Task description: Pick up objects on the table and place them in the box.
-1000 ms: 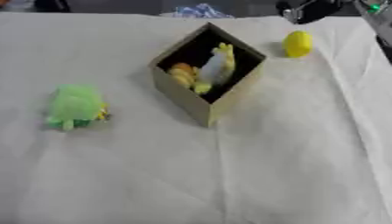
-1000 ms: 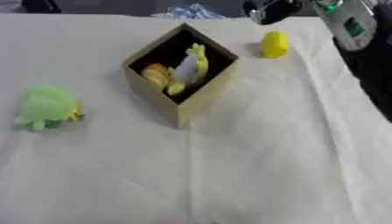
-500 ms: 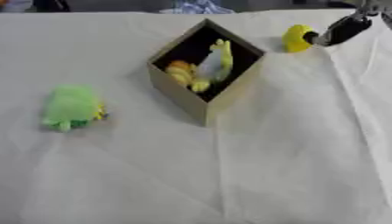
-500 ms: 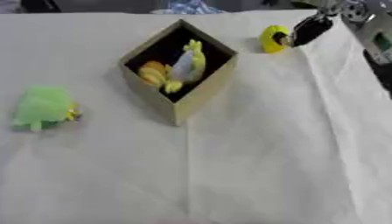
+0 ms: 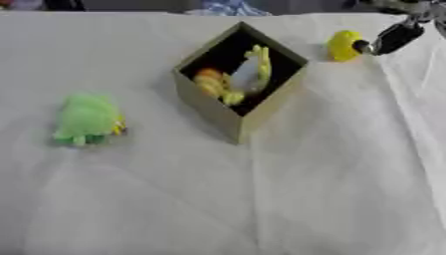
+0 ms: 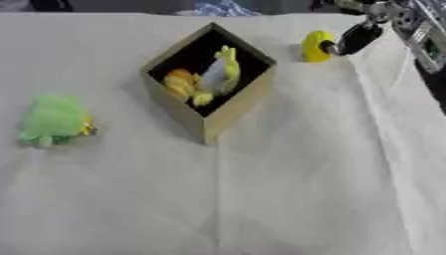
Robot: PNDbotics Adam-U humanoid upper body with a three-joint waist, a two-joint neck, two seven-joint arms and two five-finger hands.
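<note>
While the box (image 5: 240, 89) already holds some yellow and orange toys, two things remain on the table (image 5: 261, 199): the green plush (image 5: 85, 119) at left, and the yellow object (image 6: 315, 46), touched by the right robot hand (image 6: 357, 37); its grip I cannot tell.

A creased white cloth (image 5: 261, 199) covers the table; dark strip beyond.

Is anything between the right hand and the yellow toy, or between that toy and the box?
Nothing visible. The right hand is at the yellow toy, apparently touching it, and only bare cloth lies between the toy and the box.
</note>
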